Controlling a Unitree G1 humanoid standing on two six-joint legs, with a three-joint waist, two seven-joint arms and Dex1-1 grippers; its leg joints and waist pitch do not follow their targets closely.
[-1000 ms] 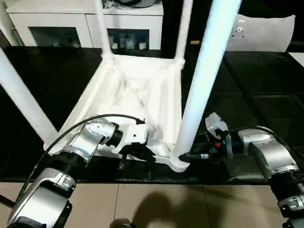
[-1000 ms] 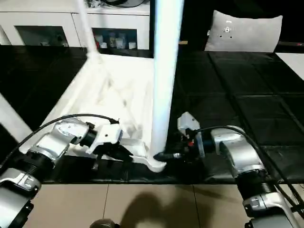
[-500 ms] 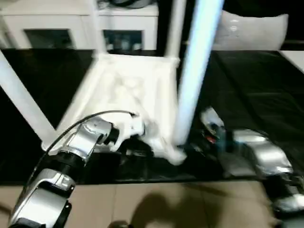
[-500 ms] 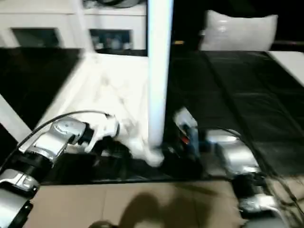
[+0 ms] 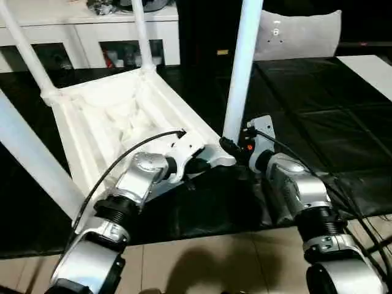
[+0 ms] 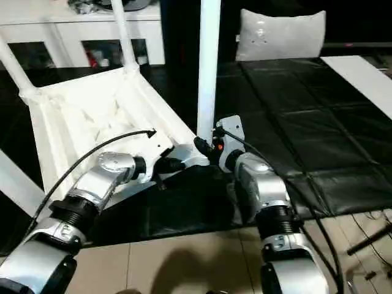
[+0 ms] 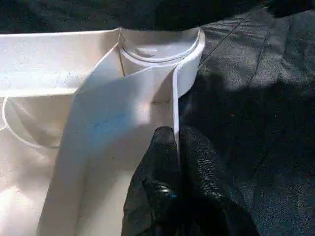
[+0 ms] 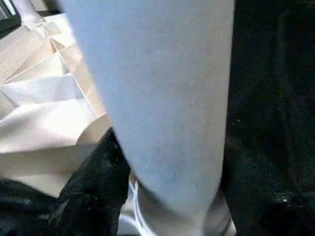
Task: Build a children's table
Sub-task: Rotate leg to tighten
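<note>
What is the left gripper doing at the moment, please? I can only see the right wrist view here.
Observer: The left gripper is shut on a thin rim wall of the children's table, just beside a corner socket.
Operator: Thank you. How is the table lying?
Observer: Upside down on the black mat, with its ribbed underside facing up.
Operator: And how many legs are up?
Observer: Four legs rise from it; the one in your view is the near leg, with the right gripper at its base.
</note>
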